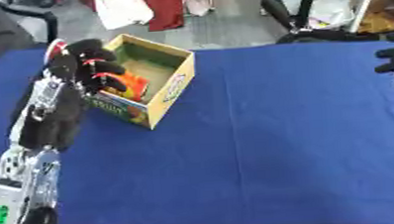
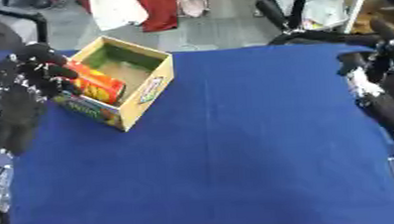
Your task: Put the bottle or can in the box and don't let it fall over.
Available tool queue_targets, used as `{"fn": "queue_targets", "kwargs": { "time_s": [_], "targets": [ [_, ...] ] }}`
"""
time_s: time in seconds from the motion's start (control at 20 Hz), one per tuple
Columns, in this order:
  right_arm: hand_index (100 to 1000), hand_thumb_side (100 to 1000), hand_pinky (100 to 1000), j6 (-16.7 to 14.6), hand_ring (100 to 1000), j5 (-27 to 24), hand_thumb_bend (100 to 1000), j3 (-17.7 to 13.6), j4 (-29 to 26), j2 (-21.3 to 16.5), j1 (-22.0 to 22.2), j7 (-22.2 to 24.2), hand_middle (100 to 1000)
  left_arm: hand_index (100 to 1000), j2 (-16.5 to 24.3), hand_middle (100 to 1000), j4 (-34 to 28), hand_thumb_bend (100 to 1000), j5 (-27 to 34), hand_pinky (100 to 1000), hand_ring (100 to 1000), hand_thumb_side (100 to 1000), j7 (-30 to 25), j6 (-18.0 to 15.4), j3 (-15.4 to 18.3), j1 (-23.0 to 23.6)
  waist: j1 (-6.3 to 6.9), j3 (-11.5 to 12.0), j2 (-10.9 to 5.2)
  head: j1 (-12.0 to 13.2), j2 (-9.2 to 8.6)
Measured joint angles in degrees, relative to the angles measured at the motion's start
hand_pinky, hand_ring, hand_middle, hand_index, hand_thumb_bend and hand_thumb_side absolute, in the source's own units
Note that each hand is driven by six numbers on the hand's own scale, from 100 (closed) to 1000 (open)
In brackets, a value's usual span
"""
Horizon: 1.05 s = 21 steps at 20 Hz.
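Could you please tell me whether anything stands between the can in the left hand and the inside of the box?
Nothing visible does. The left hand is curled round the red and orange can, which already tilts over the near wall of the open box. The part of the box floor that shows looks bare.

Can (image 2: 100, 87) half hidden behind left hand (image 2: 26, 81) fingers; label blurred, unreadable. Box (image 1: 169, 88) near wall partly covered by same hand. Right hand (image 2: 381, 78) cut off at picture's edge; finger pose unclear. Box print too blurred to read.
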Motion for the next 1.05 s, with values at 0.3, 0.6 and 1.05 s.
{"fn": "queue_targets", "kwargs": {
  "time_s": [0.3,0.6,1.05],
  "targets": [
    [972,423,590,-0.01,680,-0.50,100,-0.50,-0.13,1.31,2.18,-2.39,730,798,0.12,654,0.15,100,-0.57,581,659,624,-0.29,-0.27,-0.04,0.47,0.28,-0.51,0.06,-0.42,0.01],
    [966,418,587,-0.07,671,-1.12,100,0.17,-0.13,1.72,2.18,-3.49,721,798,0.12,655,0.19,100,-0.96,582,659,624,-0.72,-0.21,-0.41,0.50,0.27,-0.51,0.39,-1.40,0.01],
    [962,416,585,-0.02,662,-3.73,100,1.19,-0.13,1.76,2.17,-3.25,712,798,0.11,655,0.20,100,-1.02,580,659,627,-0.87,-0.08,-0.71,0.51,0.29,-0.71,0.38,-1.40,0.01]
  ]
}}
